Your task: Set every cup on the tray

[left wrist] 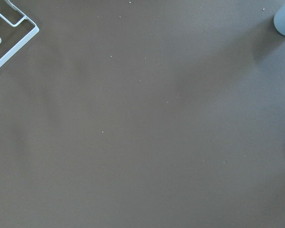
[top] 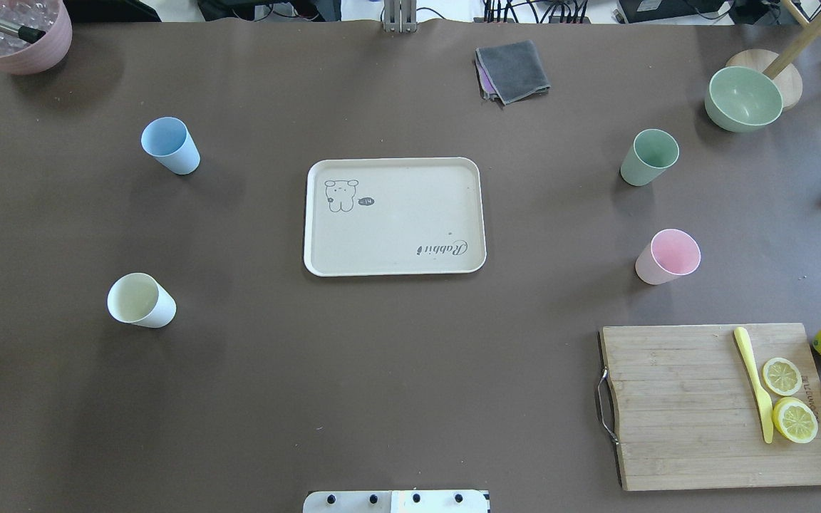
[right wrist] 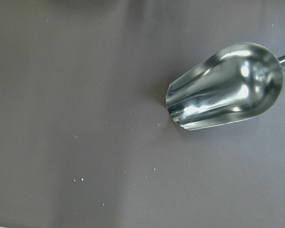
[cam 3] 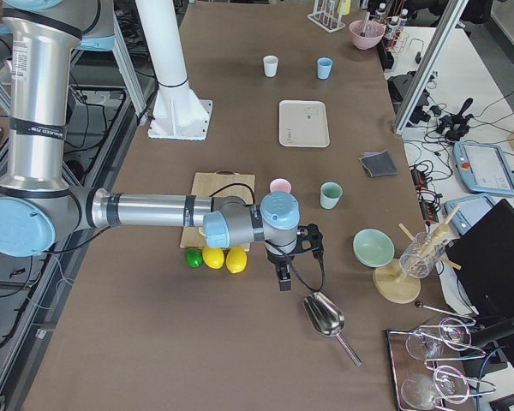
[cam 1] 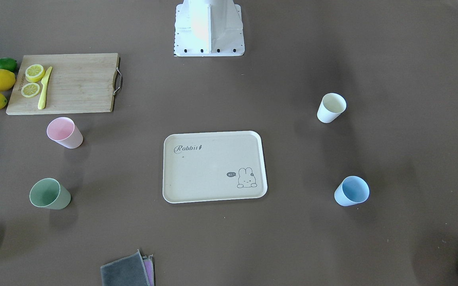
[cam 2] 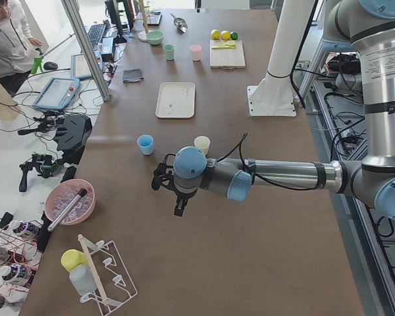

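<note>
A: Where are the cups found, and is anything set on the tray (top: 396, 228)?

B: Nothing is seen on the tray. It lies in the middle of the counter (top: 396, 399), its long side along the counter's length. All four cups are stood upright, mouth up. The blue cup (top: 170, 145) and the white cup (top: 141, 301) are placed toward the left end, the green cup (top: 649, 157) and the pink cup (top: 668, 256) toward the right end.

A: Which hand is judged nearer to which?

B: The left hand (cam 2: 178, 207) is seen over the left end, beyond the blue and white cups, so these lie between it and the tray. The right hand (cam 3: 282, 278) is seen over the right end, near the lemons (cam 3: 214, 256) and above a metal scoop (right wrist: 223, 85). The pink and green cups lie between it and the tray.

A: Are the hands wide or narrow?

B: It cannot be told; they are shown only small, from the side.

A: And the surface?

B: A flat brown matte covering is seen. The cups are set well apart; a wooden board (top: 717, 406) is near the pink one, a green bowl (top: 743, 98) near the green one.
</note>
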Action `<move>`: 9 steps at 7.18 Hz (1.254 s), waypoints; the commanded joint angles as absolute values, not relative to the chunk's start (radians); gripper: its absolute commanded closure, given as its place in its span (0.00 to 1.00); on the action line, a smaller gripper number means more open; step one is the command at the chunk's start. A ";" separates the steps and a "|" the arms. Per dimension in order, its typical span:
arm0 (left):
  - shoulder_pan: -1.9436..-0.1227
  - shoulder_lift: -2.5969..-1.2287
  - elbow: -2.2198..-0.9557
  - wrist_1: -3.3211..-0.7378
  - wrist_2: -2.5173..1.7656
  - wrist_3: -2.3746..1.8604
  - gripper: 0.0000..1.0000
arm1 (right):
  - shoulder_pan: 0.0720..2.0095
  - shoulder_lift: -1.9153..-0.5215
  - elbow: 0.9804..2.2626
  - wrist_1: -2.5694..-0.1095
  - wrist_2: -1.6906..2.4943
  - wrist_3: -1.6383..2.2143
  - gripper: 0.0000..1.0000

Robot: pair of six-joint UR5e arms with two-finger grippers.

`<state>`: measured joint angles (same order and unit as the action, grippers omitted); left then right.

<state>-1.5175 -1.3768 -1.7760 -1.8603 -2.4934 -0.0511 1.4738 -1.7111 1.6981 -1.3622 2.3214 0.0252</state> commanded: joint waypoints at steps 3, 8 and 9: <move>-1.505 -1.381 -1.799 -1.800 -2.482 -0.046 0.02 | 1.474 -1.710 1.695 -1.362 2.361 0.026 0.00; -1.509 -1.371 -1.812 -1.735 -2.312 -0.041 0.02 | 1.474 -1.707 1.706 -1.361 2.361 0.025 0.00; -1.519 -1.371 -1.801 -1.727 -2.321 -0.101 0.02 | 1.474 -1.701 1.704 -1.362 2.361 0.028 0.00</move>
